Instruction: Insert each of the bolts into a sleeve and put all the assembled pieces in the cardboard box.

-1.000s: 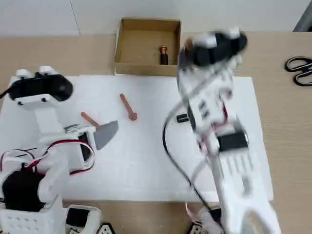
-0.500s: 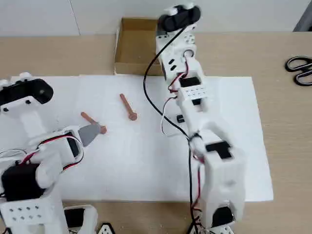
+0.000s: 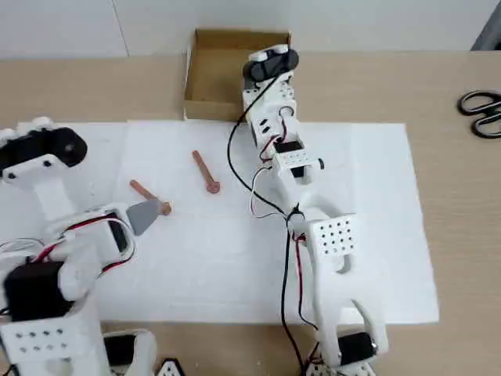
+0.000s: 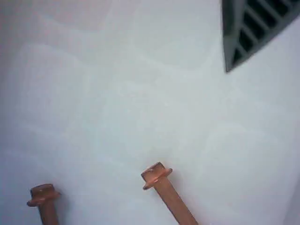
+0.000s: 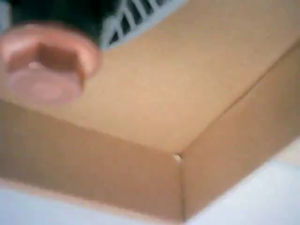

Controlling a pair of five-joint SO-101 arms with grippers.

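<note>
Two copper bolts [image 3: 206,171] lie on white foam [image 3: 235,262], seven o'clock from the brown cardboard box [image 3: 215,78]. Over it the right gripper [image 5: 101,28] hangs, holding a copper-headed bolt [image 5: 47,65], best released low inside.

Cardboard box [image 3: 215,78] at far desk [image 3: 438,86] edge, right arm [image 3: 274,125] extended over it. White foam sheet [image 3: 376,172] bearing two bolts: first bolt [image 3: 206,172] apart, second bolt [image 3: 149,195] just beside left end effector [image 3: 147,213].

right arm [image 3: 282,153] swung over cardboard box [image 3: 213,74], left arm [image 3: 59,184] drawn back
</note>
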